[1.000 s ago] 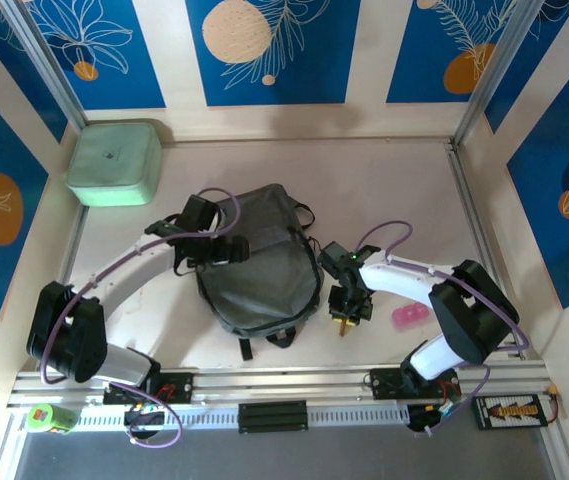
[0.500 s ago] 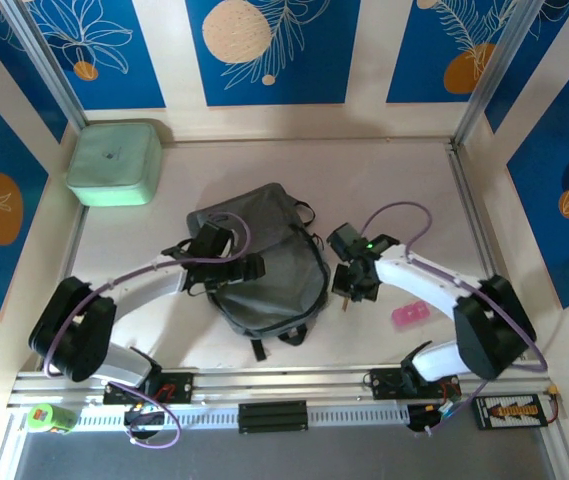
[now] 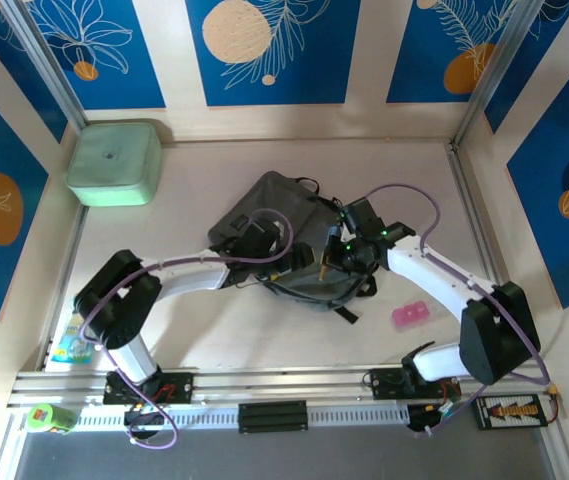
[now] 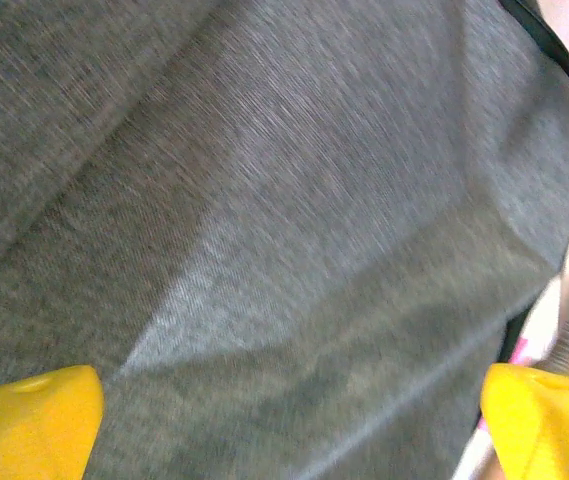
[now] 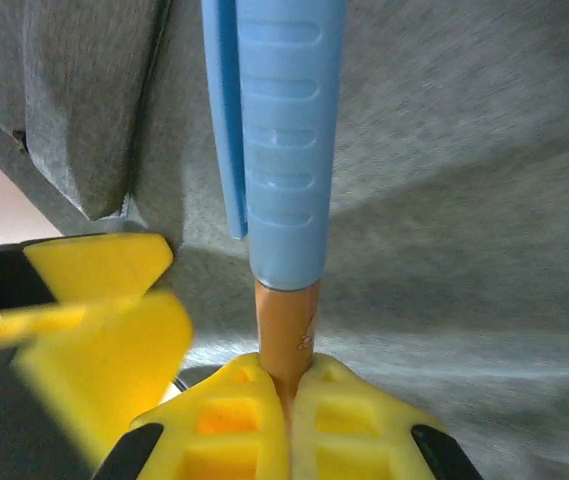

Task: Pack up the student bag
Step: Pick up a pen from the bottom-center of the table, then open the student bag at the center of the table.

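Grey student bag [image 3: 269,205] on tabletop [image 3: 404,190], left claw [image 4: 284,430] spread wide just over its fabric, right claw [image 5: 286,385] at its 3 o'clock side, clamped on blue-capped pen [image 5: 284,150].

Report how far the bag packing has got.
Done: nothing I can confirm; the inside of the student bag is hidden. In hand: the right jaws are shut on a blue-capped pen held above the bag's fabric, while the left jaws stand open over the bag. Left: getting the pen inside, then probably the pink item lying on the table.
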